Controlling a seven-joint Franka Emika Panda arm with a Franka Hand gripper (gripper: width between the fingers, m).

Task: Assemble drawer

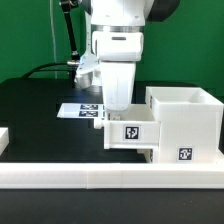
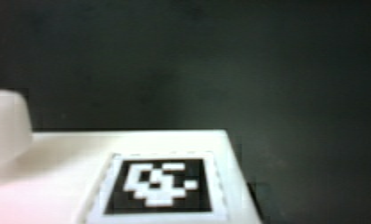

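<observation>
Nearest the exterior camera, the long white border wall (image 1: 110, 182) runs across the front of the black desk (image 1: 35, 110). Just behind that wall stands the drawer's cube-shaped shell (image 1: 188, 122), open at the top, with a square tag on its front face low down. An open drawer sticks out of the shell on the side toward the exterior view's left and shows a black-and-white tag on its front. My end effector (image 1: 118, 104) hangs straight down directly over that drawer, its lower end meeting or hidden behind the drawer's top edge; I cannot tell whether my fingers are spread or closed, or whether they grip anything. Beyond the drawer, farther from the wall, the marker board (image 1: 80, 110) lies flat on the desk. In my wrist view, blurred, a white surface of the drawer (image 2: 75, 150) fills the lower part with one tag on it, against the dark desk (image 2: 182, 60).
</observation>
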